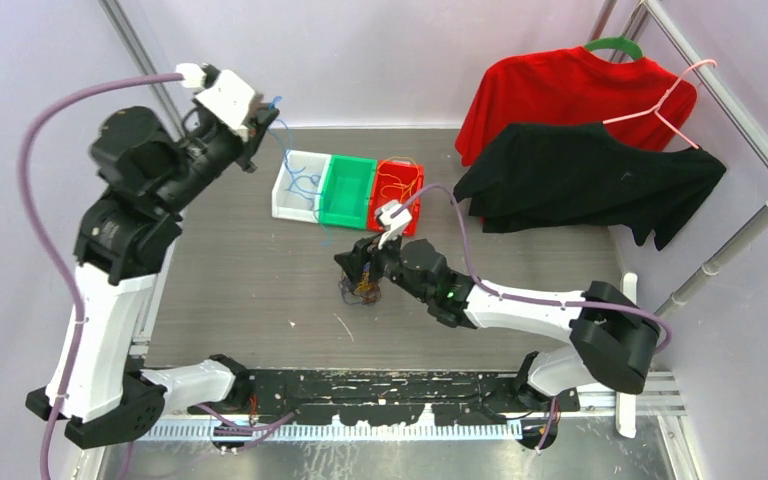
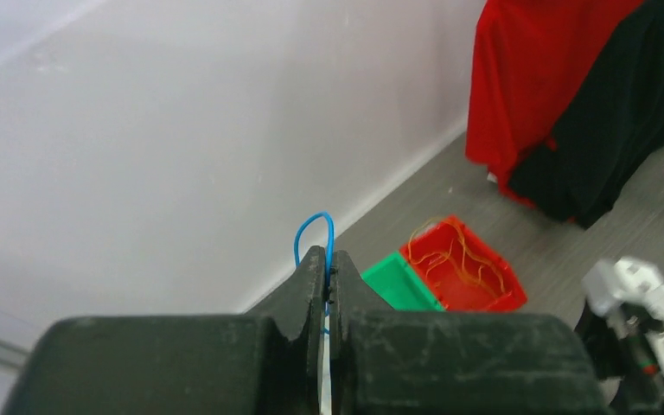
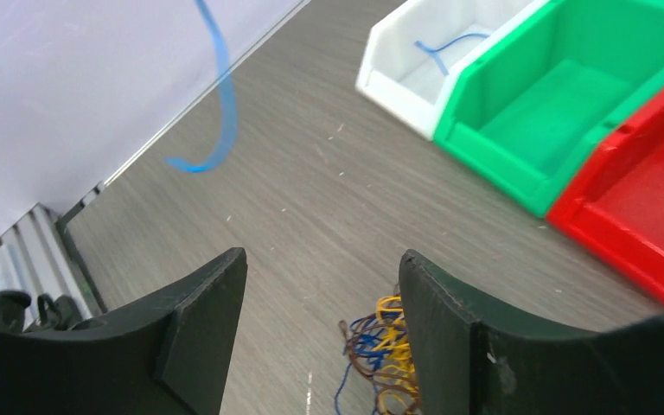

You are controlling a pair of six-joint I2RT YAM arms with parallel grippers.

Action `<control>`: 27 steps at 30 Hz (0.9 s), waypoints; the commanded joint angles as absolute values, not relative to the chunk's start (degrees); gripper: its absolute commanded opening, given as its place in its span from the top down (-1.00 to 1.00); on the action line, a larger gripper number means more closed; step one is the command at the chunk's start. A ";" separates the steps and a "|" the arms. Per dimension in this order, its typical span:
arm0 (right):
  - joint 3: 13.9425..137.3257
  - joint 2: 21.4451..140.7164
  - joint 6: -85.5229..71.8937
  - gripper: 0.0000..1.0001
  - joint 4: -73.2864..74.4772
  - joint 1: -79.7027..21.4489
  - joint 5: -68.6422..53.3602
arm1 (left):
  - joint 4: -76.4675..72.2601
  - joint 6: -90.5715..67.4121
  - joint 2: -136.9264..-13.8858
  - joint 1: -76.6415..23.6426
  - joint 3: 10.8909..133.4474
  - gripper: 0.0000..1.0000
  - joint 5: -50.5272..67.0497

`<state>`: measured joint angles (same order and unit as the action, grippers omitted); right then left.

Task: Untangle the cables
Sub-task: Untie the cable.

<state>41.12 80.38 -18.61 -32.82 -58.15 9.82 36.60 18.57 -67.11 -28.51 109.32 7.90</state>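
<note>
A tangled clump of blue, yellow and brown cables (image 1: pixel 360 290) lies mid-table. My right gripper (image 1: pixel 362 268) hovers just over it, open. In the right wrist view the clump (image 3: pixel 382 346) sits low beside the right finger (image 3: pixel 450 328), and nothing is between the fingers of the gripper (image 3: pixel 322 259). My left gripper (image 1: pixel 260 118) is raised at the back left, shut on a blue cable (image 1: pixel 285 140) that hangs toward the white bin (image 1: pixel 288 212). In the left wrist view a loop of that blue cable (image 2: pixel 314 229) pokes above the shut gripper (image 2: pixel 328 259). Its hanging end (image 3: pixel 221 104) also shows in the right wrist view.
A green bin (image 1: pixel 344 219) and a red bin (image 1: pixel 412 222) holding orange cables stand right of the white one, which holds blue cable (image 3: pixel 448 45). A red shirt (image 1: pixel 560 90) and a black shirt (image 1: pixel 590 175) hang at the back right, with a pink hanger (image 1: pixel 675 100).
</note>
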 commanded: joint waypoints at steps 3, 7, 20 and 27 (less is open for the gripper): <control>42.00 74.53 -18.47 -0.40 -28.36 -54.04 13.92 | 27.23 24.24 -66.19 -28.73 97.85 1.00 -1.49; 42.53 73.47 -17.49 -0.40 -24.68 -52.46 16.78 | 21.22 27.42 -67.89 -28.30 91.38 1.00 -6.07; 42.55 75.33 -19.80 -0.36 -23.02 -48.66 20.03 | 10.11 26.50 -80.83 -18.71 91.94 1.00 -4.65; 42.13 76.22 -20.86 -0.34 -23.03 -47.75 19.17 | 5.37 23.63 -83.53 -16.43 92.60 1.00 -4.59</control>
